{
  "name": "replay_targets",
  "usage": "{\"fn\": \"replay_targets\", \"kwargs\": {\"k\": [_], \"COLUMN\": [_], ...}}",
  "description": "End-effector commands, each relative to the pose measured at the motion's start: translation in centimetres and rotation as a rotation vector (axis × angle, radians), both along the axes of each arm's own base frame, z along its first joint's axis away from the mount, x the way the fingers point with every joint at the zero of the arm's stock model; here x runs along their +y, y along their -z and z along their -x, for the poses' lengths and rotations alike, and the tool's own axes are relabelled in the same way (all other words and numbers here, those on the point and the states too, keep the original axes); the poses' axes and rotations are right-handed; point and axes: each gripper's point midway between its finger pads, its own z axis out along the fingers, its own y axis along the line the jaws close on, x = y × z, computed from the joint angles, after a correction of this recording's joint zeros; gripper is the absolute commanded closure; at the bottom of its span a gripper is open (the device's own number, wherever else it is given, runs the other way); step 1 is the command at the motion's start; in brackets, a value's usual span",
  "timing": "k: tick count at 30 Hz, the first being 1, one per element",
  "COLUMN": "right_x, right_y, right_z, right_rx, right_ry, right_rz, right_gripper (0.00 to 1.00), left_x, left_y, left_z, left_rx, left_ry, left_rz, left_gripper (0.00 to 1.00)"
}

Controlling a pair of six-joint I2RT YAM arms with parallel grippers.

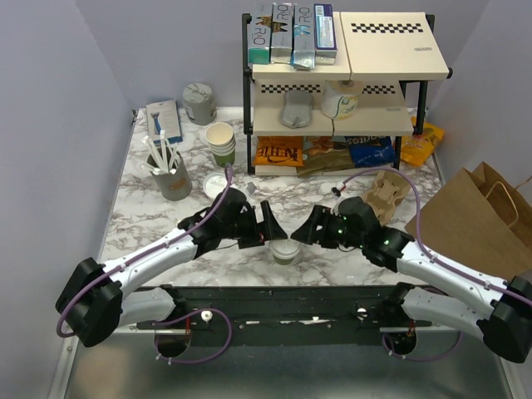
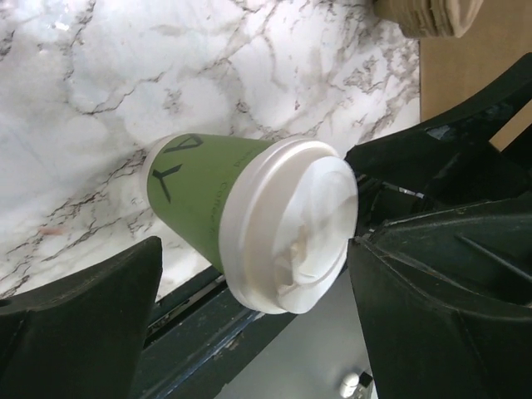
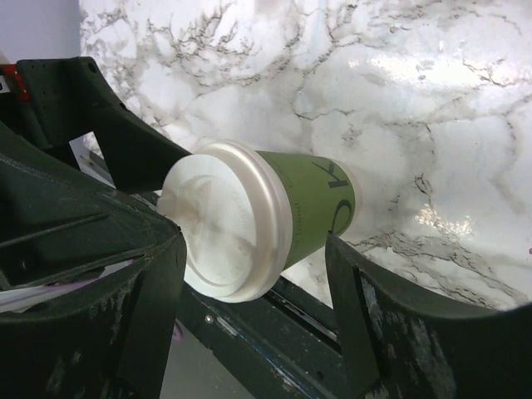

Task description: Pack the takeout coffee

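Takeout coffee (image 1: 284, 249), 1 unit, white lid on, upright on marble table (image 1: 141, 212) near front edge. Left gripper (image 2: 256, 248) and right gripper (image 3: 254, 241): fingers spread open, flanking cup.

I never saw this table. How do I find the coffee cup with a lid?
On the marble table, look at the middle of the near edge, where the left gripper and the right gripper nearly meet. A small green paper cup stands there. Its white lid sets it apart from the lidless stack of cups farther back on the left.
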Motion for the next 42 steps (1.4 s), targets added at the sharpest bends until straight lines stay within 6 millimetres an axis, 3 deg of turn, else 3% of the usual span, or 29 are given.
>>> {"fn": "replay_targets", "kwargs": {"k": [1, 8, 14, 25, 34, 42], "right_x": [0.5, 1.1, 1.8, 1.1, 1.0, -1.6], "right_y": [-0.7, 1.6, 2.5, 4.1, 5.4, 7.7], "right_z": [1.3, 3.0, 2.6, 3.1, 2.8, 1.5], "right_rx": [0.050, 0.124, 0.152, 0.163, 0.115, 0.052], "right_ry": [-0.031, -0.034, -0.005, 0.022, 0.031, 0.121], "right_rz": [-0.027, -0.055, -0.070, -0.083, -0.052, 0.068], "right_gripper": [0.23, 0.23, 0.25, 0.36, 0.45, 0.51], "left_x": [-0.2, 0.3, -0.3, -0.4, 0.3, 1.3], "left_y": [-2.0, -0.6, 0.1, 1.8, 3.9, 5.6], "left_z": [-0.1, 1.7, 1.6, 2.9, 3.2, 2.6], "left_rx": [-0.031, 0.016, 0.042, 0.095, 0.115, 0.076], "left_ry": [0.006, -0.021, -0.020, -0.012, -0.038, -0.074], "left_rz": [0.029, 0.080, 0.085, 0.130, 0.081, 0.037], "left_gripper": [0.01, 0.01, 0.02, 0.39, 0.48, 0.49]}}
